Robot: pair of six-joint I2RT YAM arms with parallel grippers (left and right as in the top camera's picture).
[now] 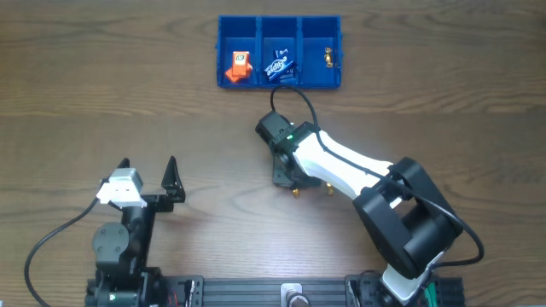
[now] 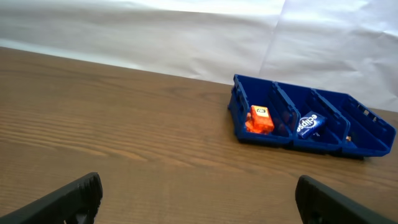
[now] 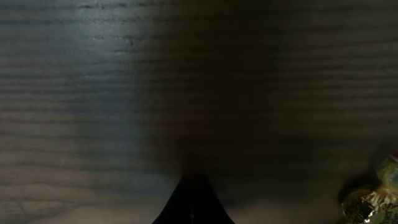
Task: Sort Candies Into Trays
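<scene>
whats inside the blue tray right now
In the blue tray: left compartment orange candy, middle blue candy, right small gold candy. Anything beneath those wrappers is covered.

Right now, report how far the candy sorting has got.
Done: the tray holds an orange candy, a blue candy and a gold candy, each in its own compartment. In hand: the right end effector sits low at the table beside loose gold candies. Left: getting those into the tray. The left end effector is open and empty.
</scene>
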